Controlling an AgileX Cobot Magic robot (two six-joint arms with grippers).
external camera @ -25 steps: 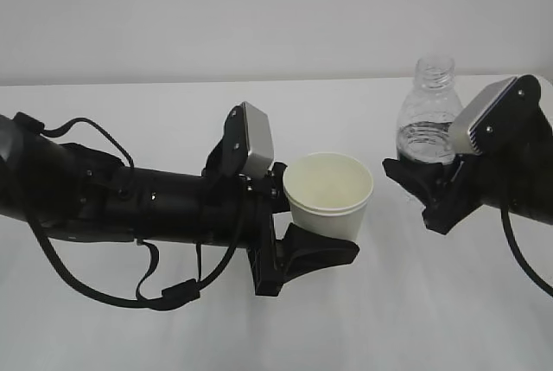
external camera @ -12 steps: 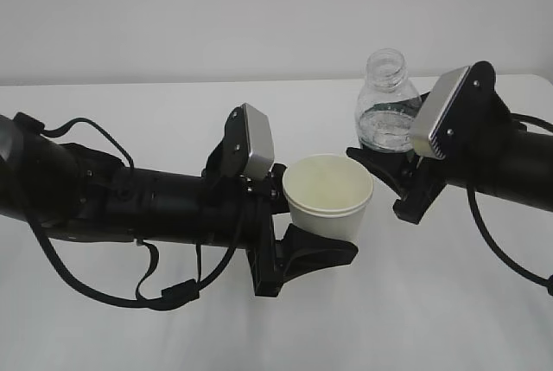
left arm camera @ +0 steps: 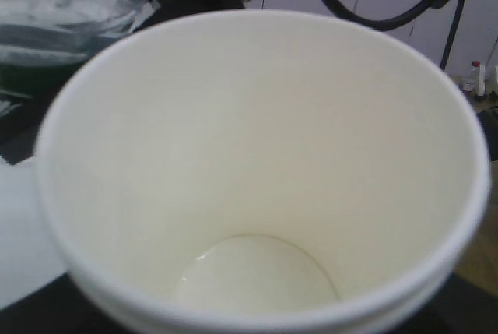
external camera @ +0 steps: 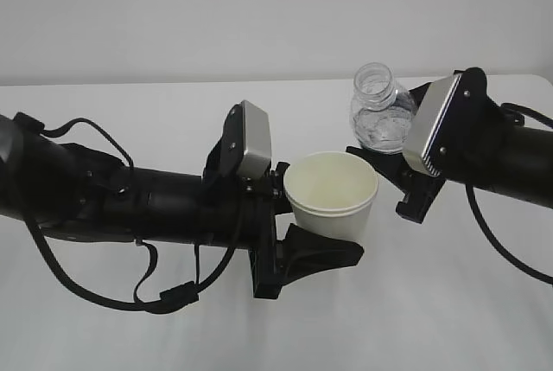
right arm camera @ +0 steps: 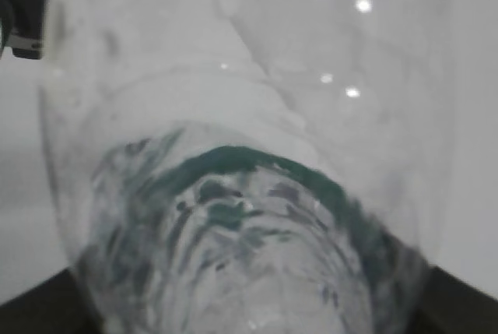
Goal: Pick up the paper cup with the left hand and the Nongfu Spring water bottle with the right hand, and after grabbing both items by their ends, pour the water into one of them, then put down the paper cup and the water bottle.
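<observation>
Item one, the tabletop [external camera: 121, 319]: white, plain. We see bare surface in front of both arms and to the left rear; its far edge meets a pale wall.

Item two, the left hand [external camera: 298, 228]: a long black arm lying nearly level from the left edge toward the centre, loose black cables looping beneath it, its silver-grey plate facing up and right. We record its gripper pinching the paper cup low on the wall, one black finger visible under the cup's near side.

Item three, the right hand [external camera: 393, 168]: a black arm entering from the right edge, angled up and leftward, its light grey plate turned toward the camera. We record its gripper clamped on the lower body of the Nongfu Spring water bottle.

Item four, the Nongfu Spring water bottle [external camera: 380, 116]: clear, capless, tilted with its neck leaning left, held above and behind the cup's right rim. The water [external camera: 378, 133] sits in its lower part.

Item five, the paper cup [external camera: 331, 194]: upright, held off the tabletop at centre, just beside the bottle. The left wrist view shows its cream inside with a glossy floor.
</observation>
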